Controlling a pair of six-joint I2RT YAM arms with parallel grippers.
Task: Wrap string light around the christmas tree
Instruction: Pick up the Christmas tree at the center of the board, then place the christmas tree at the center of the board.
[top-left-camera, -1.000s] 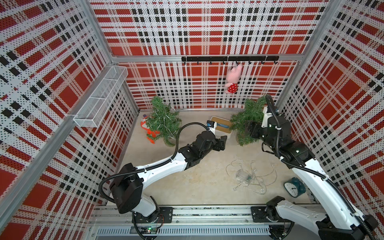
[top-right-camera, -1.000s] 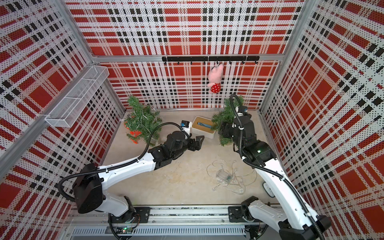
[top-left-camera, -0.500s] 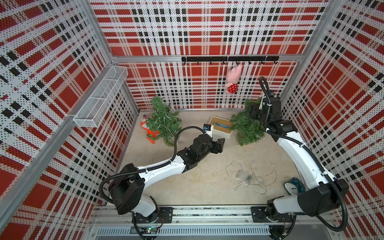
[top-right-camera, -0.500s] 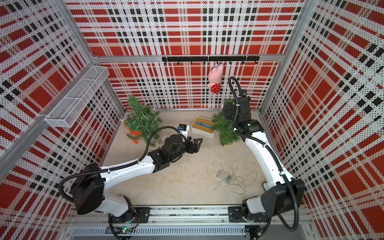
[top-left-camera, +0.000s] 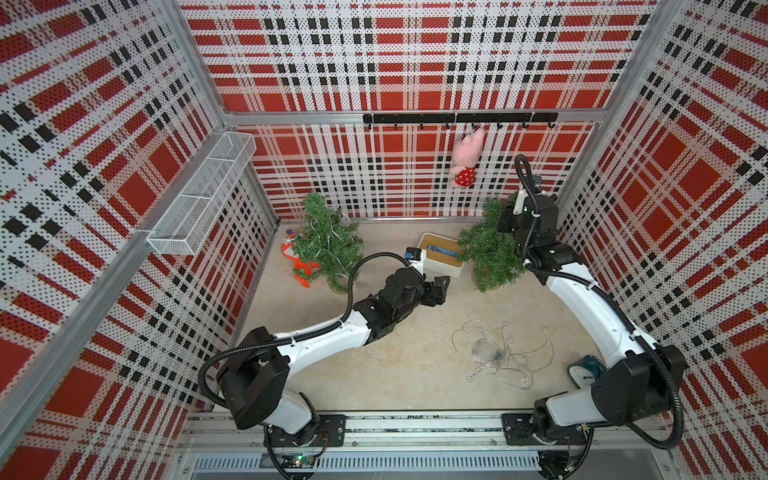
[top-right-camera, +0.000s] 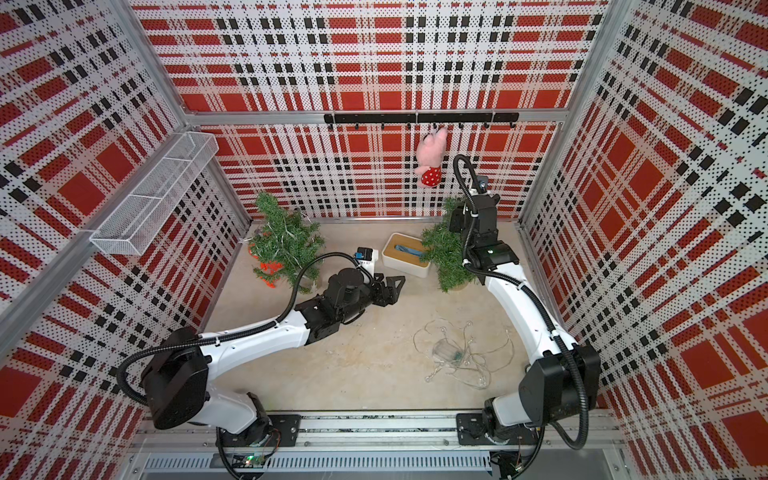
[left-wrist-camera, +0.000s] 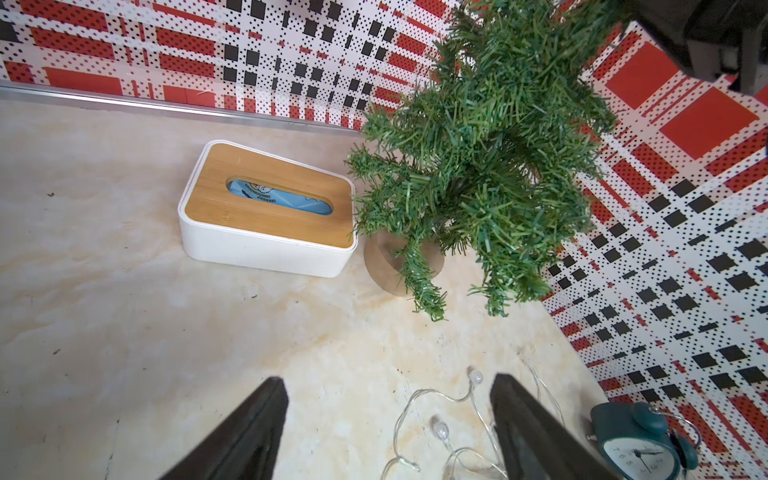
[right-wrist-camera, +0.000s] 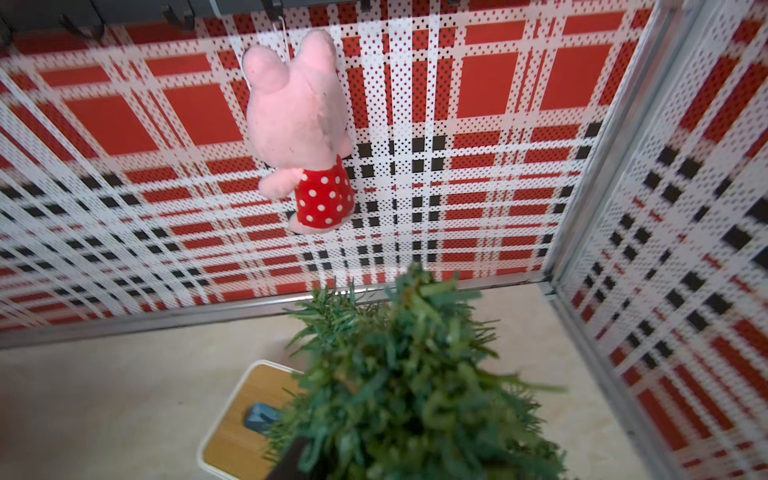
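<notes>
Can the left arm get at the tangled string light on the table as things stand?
Probably yes: the left gripper is open, close to the clear-wired string light, with only bare beige tabletop between them.

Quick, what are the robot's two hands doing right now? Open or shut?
Left gripper: open, holding nothing.
Right gripper: buried in the top of the tree; at least partly open, but cannot tell how far or whether it is moving.

The walls (top-left-camera: 415, 62) carry a red, white and black plaid of dots. The counter (top-left-camera: 374, 374) is mottled beige. The christmas tree (top-left-camera: 490, 253) is dark green; the string light (top-left-camera: 488, 354) looks clear, perhaps silvery. The box (left-wrist-camera: 266, 216) is white with a tan wood-grain lid, the plush (right-wrist-camera: 299, 124) pink in a red, white-spotted dress, the clock (left-wrist-camera: 642, 440) teal with a white face. The hook rail (top-left-camera: 457, 118) is black.
</notes>
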